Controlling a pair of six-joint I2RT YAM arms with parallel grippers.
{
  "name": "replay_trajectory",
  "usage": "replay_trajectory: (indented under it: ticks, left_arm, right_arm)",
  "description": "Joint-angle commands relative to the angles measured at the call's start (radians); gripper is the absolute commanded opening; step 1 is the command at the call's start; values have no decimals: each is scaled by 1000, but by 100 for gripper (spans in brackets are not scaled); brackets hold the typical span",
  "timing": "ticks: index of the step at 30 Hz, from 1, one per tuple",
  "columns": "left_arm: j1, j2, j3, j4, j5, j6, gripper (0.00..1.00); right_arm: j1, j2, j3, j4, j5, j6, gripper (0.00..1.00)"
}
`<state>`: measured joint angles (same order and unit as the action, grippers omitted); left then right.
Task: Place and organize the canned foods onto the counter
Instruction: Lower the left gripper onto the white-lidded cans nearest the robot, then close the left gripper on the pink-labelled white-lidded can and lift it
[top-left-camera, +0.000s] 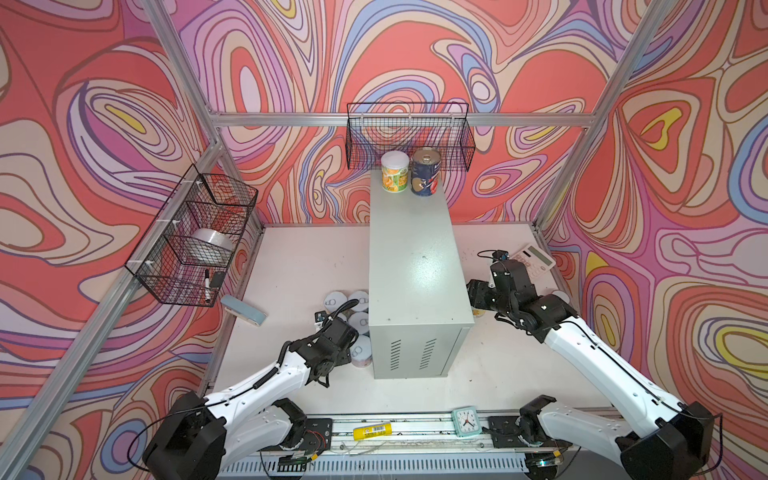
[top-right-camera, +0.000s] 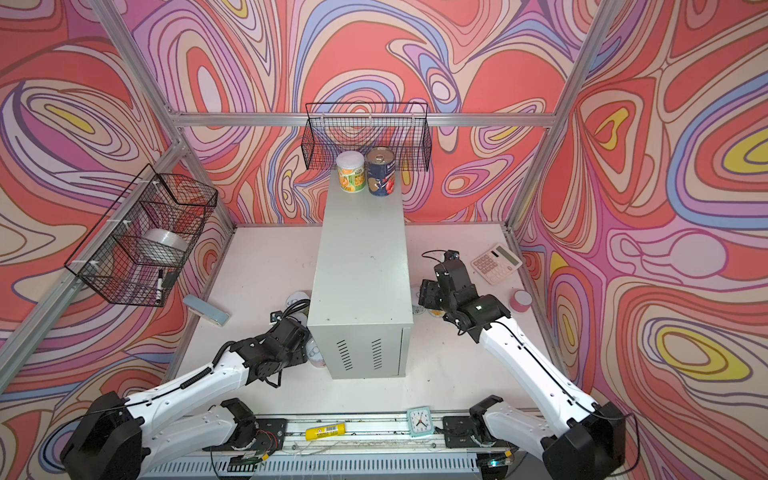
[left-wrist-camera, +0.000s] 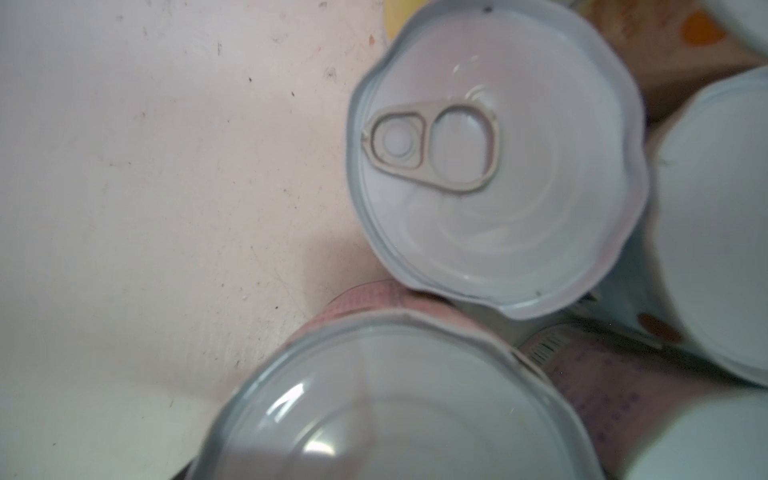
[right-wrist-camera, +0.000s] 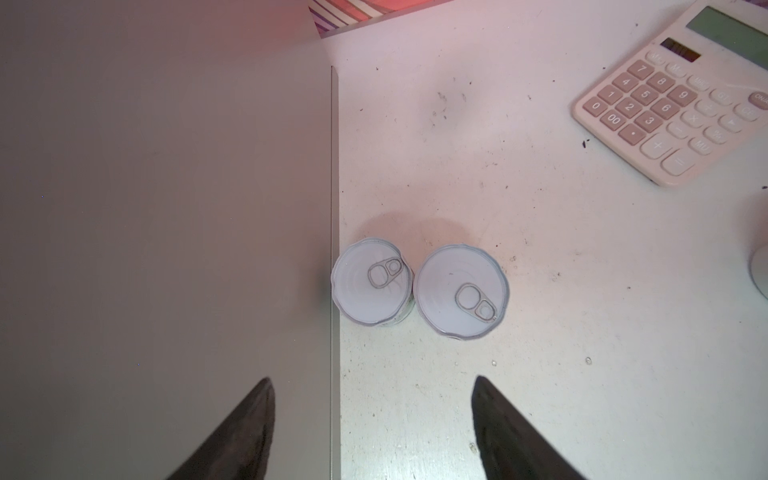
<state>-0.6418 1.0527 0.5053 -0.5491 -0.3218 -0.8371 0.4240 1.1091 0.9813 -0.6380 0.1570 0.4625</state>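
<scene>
While only a white-lidded tin (top-left-camera: 394, 171) and a navy tin (top-left-camera: 426, 172) stand at the counter's (top-left-camera: 415, 257) far end, the rest sit on the table (top-left-camera: 291, 266): a cluster (top-left-camera: 360, 322) under the left gripper (top-left-camera: 338, 332), whose fingers are mostly hidden, and a pair (right-wrist-camera: 372, 282) below the right gripper's (right-wrist-camera: 372, 380) spread, empty fingers (right-wrist-camera: 519, 436).

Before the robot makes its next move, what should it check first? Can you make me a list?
1. Room on the counter: ok; only the white-lidded can and navy can stand at its far end.
2. Right gripper open and empty: ok.
3. Two tins beside the counter upright: ok, side by side on the table.
4. Left gripper open or shut: part open; cannot tell whether it holds a tin, as its fingers are mostly hidden.
5. Left tins spaced for gripping: not ok; they crowd together.
</scene>
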Motion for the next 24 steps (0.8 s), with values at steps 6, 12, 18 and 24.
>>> replay_trajectory:
  ticks: [6, 12, 18, 24]
  left_arm:
    - [-2, -194, 134, -227, 81, 61, 0]
    - [-3, -232, 333, -438, 69, 127, 0]
    - [-3, -194, 545, -537, 40, 184, 0]
    - [-3, -113, 811, -619, 44, 259, 0]
  right_arm:
    - [-12, -52, -11, -15, 7, -6, 77]
    - [-20, -76, -11, -18, 15, -6, 76]
    - [-33, -75, 29, -50, 20, 1, 76]
    - [-41, -97, 86, -102, 34, 8, 76]
